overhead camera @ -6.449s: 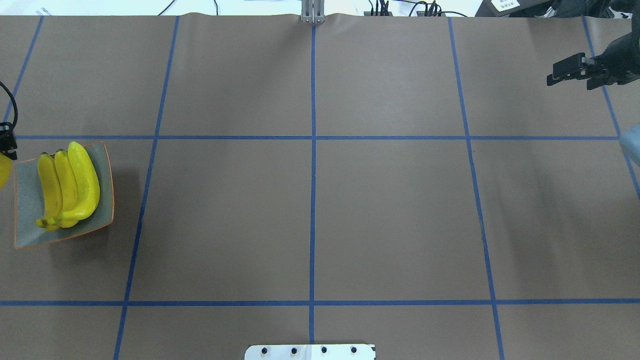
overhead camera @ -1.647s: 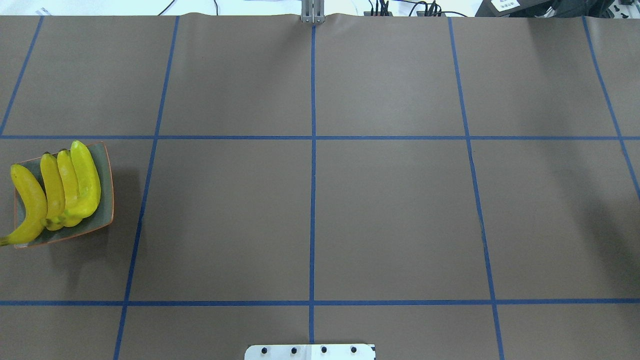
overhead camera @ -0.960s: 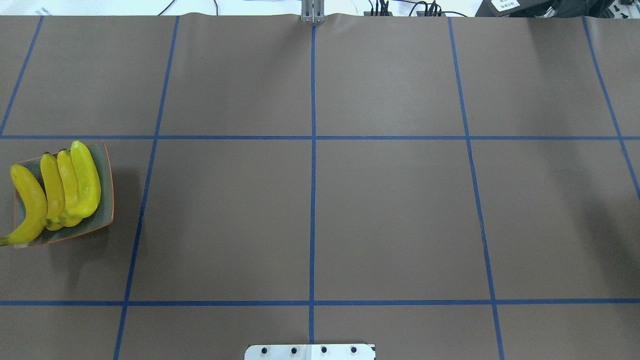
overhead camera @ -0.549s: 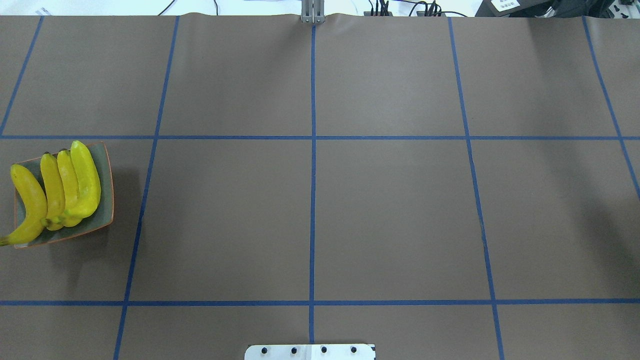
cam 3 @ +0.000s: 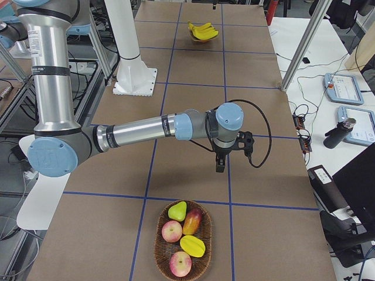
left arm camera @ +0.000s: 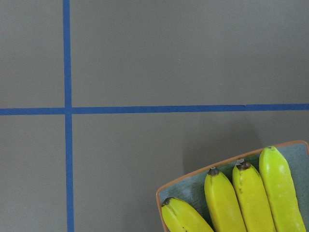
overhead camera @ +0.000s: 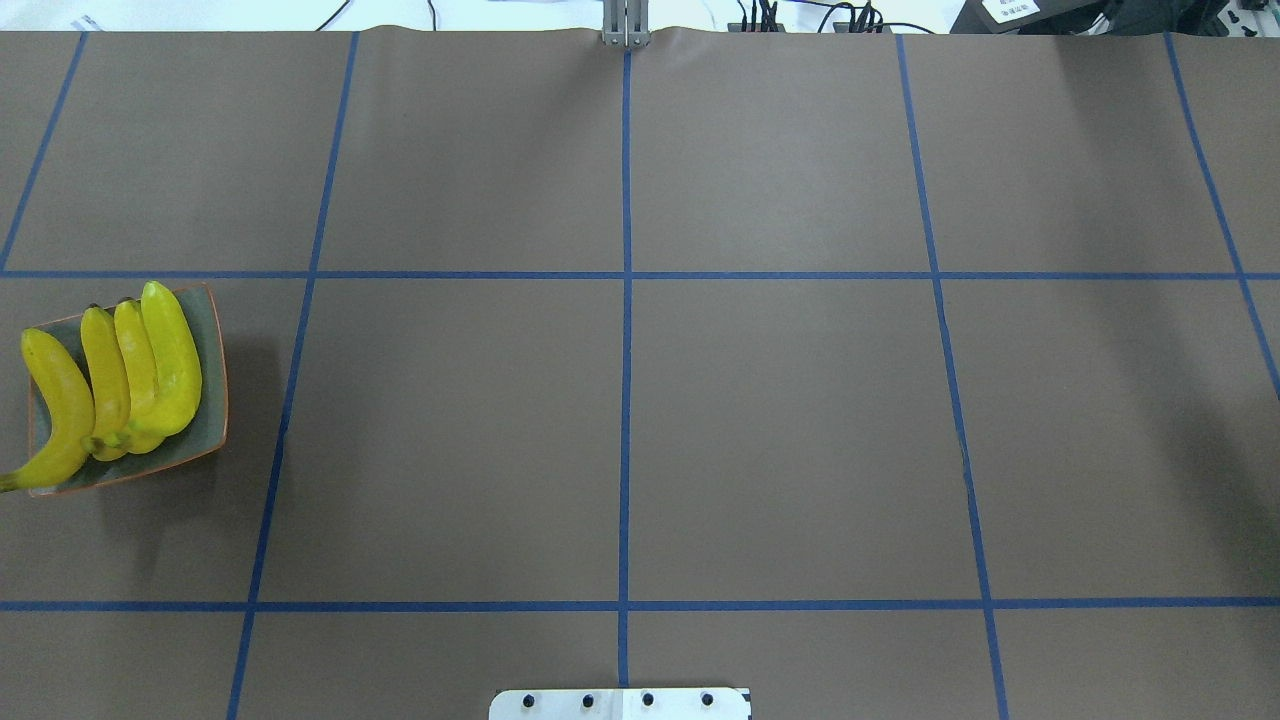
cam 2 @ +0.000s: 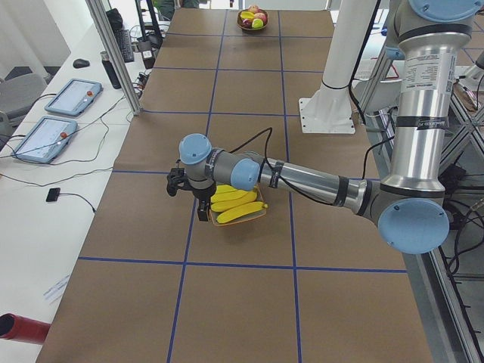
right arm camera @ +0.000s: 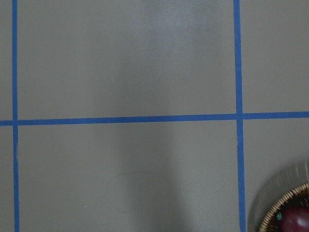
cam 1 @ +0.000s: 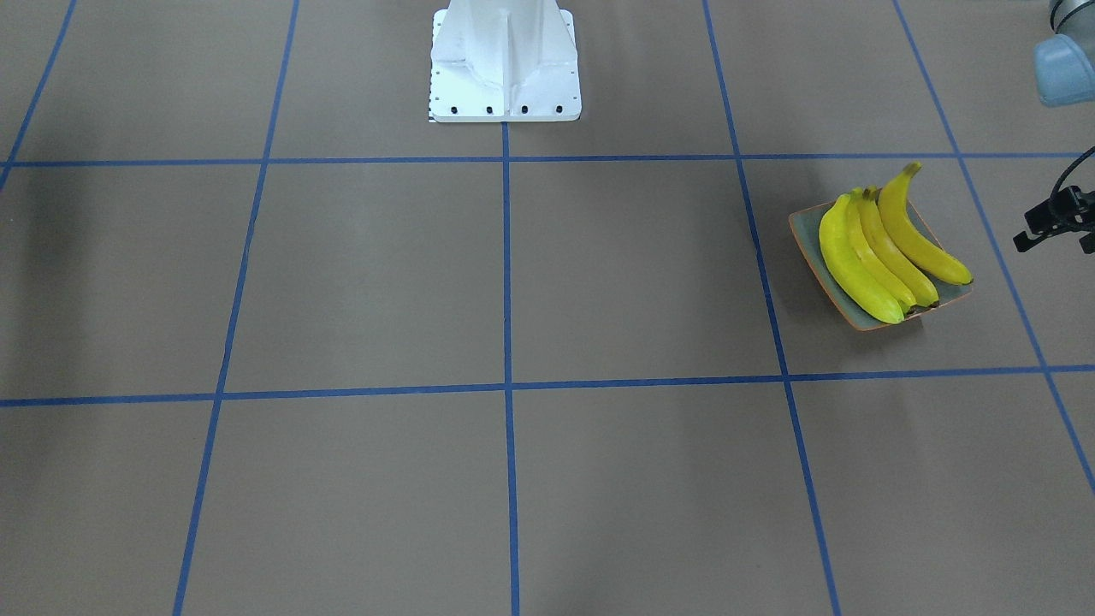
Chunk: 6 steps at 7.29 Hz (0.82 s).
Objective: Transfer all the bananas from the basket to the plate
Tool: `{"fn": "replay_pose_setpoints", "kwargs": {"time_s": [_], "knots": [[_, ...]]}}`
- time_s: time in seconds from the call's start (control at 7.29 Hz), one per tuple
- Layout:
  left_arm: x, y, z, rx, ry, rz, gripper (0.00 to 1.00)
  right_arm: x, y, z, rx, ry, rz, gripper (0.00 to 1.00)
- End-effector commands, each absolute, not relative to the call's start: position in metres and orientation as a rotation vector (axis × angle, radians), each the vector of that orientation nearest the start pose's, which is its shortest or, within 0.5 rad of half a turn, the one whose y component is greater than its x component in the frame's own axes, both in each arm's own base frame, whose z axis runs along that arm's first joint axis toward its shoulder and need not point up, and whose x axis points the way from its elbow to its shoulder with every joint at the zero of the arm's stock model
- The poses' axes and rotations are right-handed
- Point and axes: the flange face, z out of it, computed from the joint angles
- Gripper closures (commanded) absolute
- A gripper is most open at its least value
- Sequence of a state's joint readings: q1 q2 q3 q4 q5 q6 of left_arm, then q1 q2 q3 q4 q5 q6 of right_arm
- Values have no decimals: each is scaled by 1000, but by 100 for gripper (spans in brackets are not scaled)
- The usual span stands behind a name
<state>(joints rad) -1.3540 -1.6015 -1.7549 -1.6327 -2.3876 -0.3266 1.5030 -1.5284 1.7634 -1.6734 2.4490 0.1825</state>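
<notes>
Yellow bananas (overhead camera: 130, 380) on plate (overhead camera: 212, 400); left claw (cam 2: 203, 213) nearby, opening unclear.

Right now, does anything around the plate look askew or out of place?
Only slightly: the outermost banana lies along the edge of the plate, its stem end sticking out past the rim over the table. The other three bananas sit packed on the plate. Nothing looks spilled or damaged.

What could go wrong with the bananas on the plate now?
The outer banana lies along the edge of the plate with its stem poking past the rim, so it might roll or slide off. The left pincer hangs well above the height of the plate, so a careless move down might bump it and jostle the other bananas.
</notes>
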Motion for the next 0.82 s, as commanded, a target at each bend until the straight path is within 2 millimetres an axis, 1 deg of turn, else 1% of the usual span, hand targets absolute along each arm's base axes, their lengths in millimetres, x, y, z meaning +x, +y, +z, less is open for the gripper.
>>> {"fn": "replay_pose_setpoints", "kwargs": {"time_s": [0.0,0.27,0.55,0.69], "knots": [[50,-511,541,35,851,10,0,23,-506,541,21,-890,48,0],[50,-511,541,36,853,10,0,23,-507,542,21,-889,48,0],[50,-510,530,59,856,22,0,23,-507,541,22,-889,49,0],[48,-509,521,78,860,28,0,23,-509,538,24,-888,55,0]]}}
